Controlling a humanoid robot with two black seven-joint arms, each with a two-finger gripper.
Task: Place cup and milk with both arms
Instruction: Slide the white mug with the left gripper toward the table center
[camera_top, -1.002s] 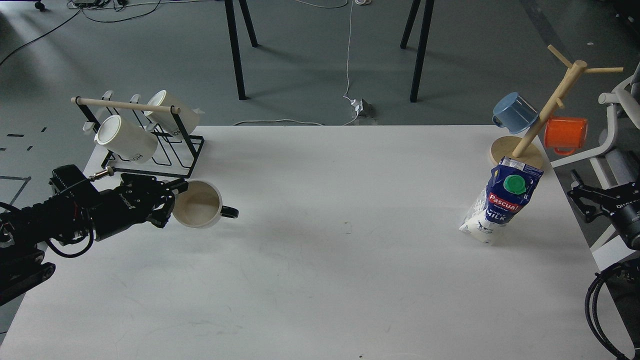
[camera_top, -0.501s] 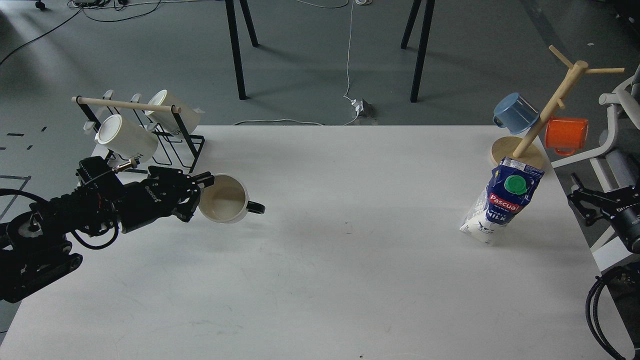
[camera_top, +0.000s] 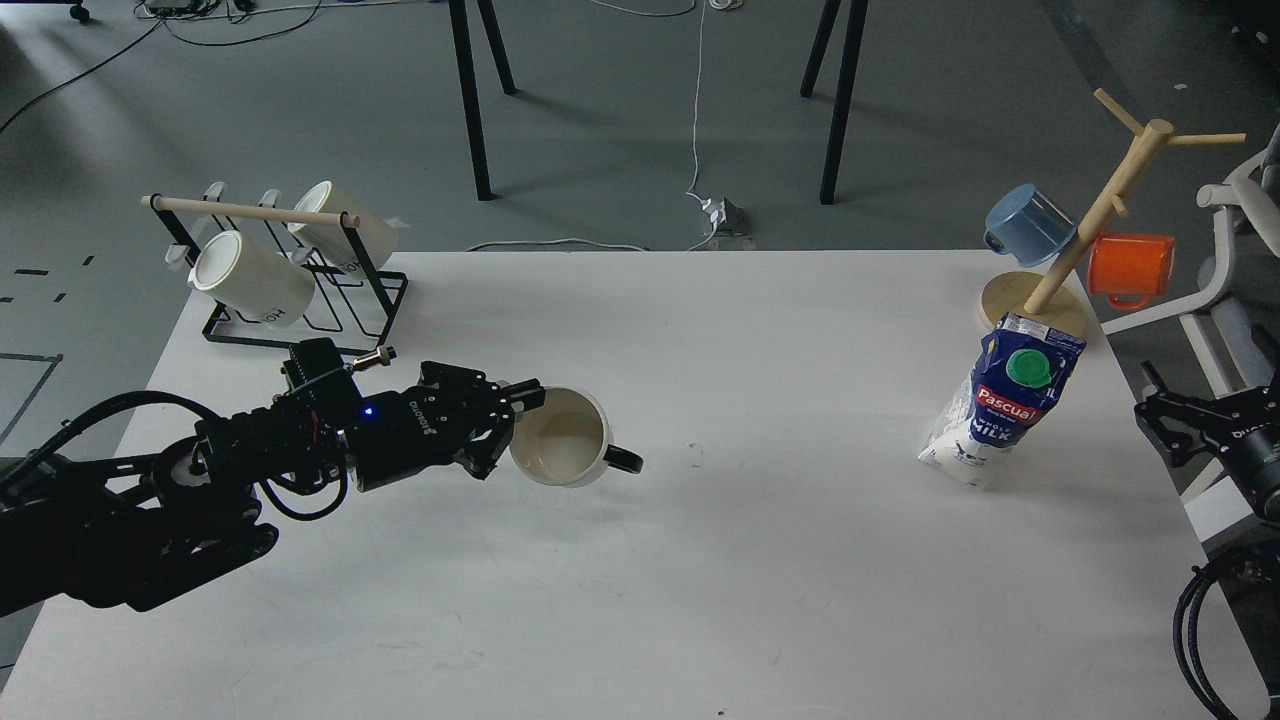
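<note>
While clamped in the left end effector, round glossy ceramic cup; right end effector open and empty.

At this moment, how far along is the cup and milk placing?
Nothing is placed yet. In hand: the left gripper holds the cup by its rim, upright above the table, left of centre. Left: the milk stands untouched near the right edge, and the right gripper sits beyond that edge, holding nothing.
</note>
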